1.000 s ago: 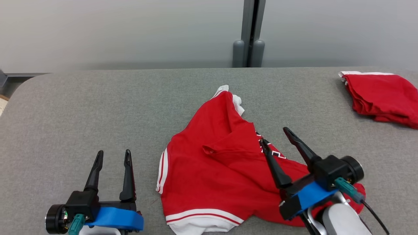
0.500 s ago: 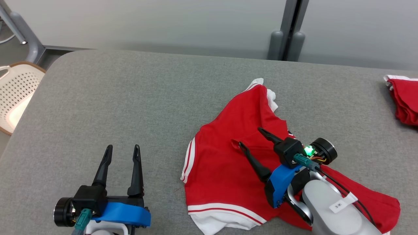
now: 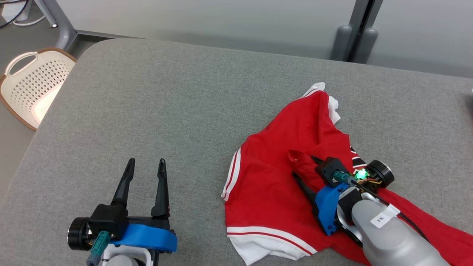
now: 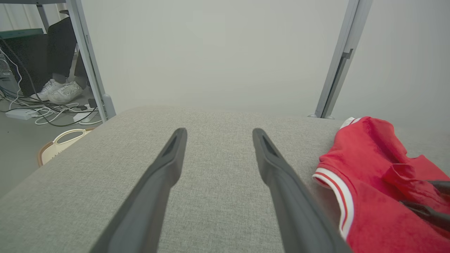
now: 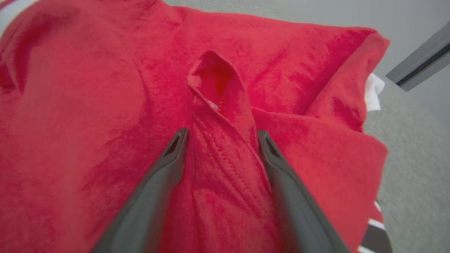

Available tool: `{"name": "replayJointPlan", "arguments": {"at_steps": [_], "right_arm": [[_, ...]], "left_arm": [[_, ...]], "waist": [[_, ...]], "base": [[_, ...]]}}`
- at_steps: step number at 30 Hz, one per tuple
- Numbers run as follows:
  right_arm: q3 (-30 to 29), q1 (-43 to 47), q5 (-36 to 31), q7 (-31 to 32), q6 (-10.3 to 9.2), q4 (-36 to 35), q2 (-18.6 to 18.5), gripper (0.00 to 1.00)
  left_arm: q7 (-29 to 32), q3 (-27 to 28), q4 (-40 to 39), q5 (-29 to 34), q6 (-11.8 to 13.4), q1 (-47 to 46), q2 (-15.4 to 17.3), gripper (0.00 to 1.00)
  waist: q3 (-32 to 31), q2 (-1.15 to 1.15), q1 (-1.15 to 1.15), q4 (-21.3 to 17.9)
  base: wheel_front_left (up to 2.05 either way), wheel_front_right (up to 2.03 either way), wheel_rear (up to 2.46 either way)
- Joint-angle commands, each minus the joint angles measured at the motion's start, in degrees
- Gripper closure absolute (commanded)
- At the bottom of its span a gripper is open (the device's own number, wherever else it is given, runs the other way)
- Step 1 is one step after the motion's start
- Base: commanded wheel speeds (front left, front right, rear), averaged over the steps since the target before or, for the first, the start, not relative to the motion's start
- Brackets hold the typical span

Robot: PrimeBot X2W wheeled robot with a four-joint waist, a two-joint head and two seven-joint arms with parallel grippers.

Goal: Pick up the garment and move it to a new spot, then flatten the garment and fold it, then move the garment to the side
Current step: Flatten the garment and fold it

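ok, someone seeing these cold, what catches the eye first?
The crumpled red garment with white striped trim, lying right of centre on the grey table. Next, the right gripper down on it, jaws open either side of a raised fold. The left gripper stands open over the table at lower left, and a pale basket sits on the floor at far left.

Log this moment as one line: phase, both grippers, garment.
phase: pre-grasp | right gripper: open, fingers astride a raised fold of red garment | left gripper: open, above grey table | garment: crumpled, lying on table
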Motion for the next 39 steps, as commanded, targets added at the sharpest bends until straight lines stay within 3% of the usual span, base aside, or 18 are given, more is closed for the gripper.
{"name": "replayJointPlan", "arguments": {"at_steps": [1, 2, 3, 10, 18, 26, 31, 35, 36, 37, 39], "right_arm": [[-0.1, -1.2, 0.2, -0.5, 0.01, 0.8, 0.3, 0.28], [-0.3, -1.6, 0.6, -0.8, 0.01, 1.8, 0.7, 0.95], [-0.6, -2.0, 1.0, -1.3, 0.01, 2.5, 1.1, 1.0], [-4.7, -4.5, 4.2, -3.9, 0.01, 2.1, 0.3, 1.0], [-13.9, -7.8, 5.9, -4.2, 0.01, -0.9, -8.7, 1.0], [-23.0, -12.3, 5.7, -4.2, 0.01, 3.1, -15.3, 1.0], [-29.1, -16.0, 4.2, -4.2, 0.01, 5.1, -17.2, 1.0], [-34.5, -16.9, 1.4, -4.2, 0.01, 5.8, -16.3, 1.0], [-35.4, -16.7, 0.5, -4.2, 0.01, 5.9, -15.7, 0.69], [-36.0, -16.4, -0.7, -4.2, 0.01, 6.1, -15.2, 0.0], [-37.7, -15.9, -2.0, -4.2, 0.01, 5.7, -14.4, 0.0]], "left_arm": [[-0.1, 0.0, 0.0, -0.3, 0.0, -0.8, 0.0, 0.0], [-0.1, -0.1, 0.0, -0.2, 0.1, -0.8, 0.0, 0.0], [-0.1, -0.1, 0.0, -0.2, 0.2, -0.8, 0.0, 0.0], [-0.1, 0.6, -0.2, -0.2, 0.6, 0.1, 0.0, 0.0], [-0.1, 0.0, -0.4, -0.4, 0.3, -1.3, 0.0, 0.0], [-0.1, -0.5, 0.0, -0.3, 0.0, -2.1, 0.0, 0.0], [-0.1, -0.7, -0.2, -0.2, -0.2, -2.6, 0.0, 0.0], [-0.1, -0.8, 0.0, -0.1, -0.2, -3.0, 0.0, 0.0], [-0.1, -0.9, 0.1, -0.1, -0.2, -3.1, 0.0, 0.0], [-0.1, -1.0, 0.1, -0.1, -0.1, -3.2, 0.0, 0.0], [-0.1, -1.1, 0.1, 0.0, 0.0, -3.1, 0.0, 0.0]], "waist": [[0.0, 0.0, -0.01, 0.0], [0.0, 0.0, -0.01, 0.0], [0.0, 0.0, -0.01, -0.1], [-0.5, 0.0, -0.01, -2.3], [0.4, 0.0, -0.01, -3.9], [1.5, 0.0, -0.01, -2.7], [2.5, 0.0, -0.01, -1.7], [3.0, 0.0, -0.01, -1.4], [3.0, 0.0, -0.01, -1.4], [3.1, 0.0, -0.01, -1.4], [3.0, 0.0, -0.01, -1.8]], "base": [[0.0, 0.0, 0.0], [0.0, 0.0, 0.0], [0.0, 0.0, 0.0], [0.0, 0.0, 0.0], [0.0, 0.0, 0.0], [0.0, 0.0, 0.0], [0.0, 0.0, 0.0], [0.0, 0.0, 0.0], [0.0, 0.0, 0.0], [0.0, 0.0, 0.0], [0.0, 0.0, 0.0]]}}
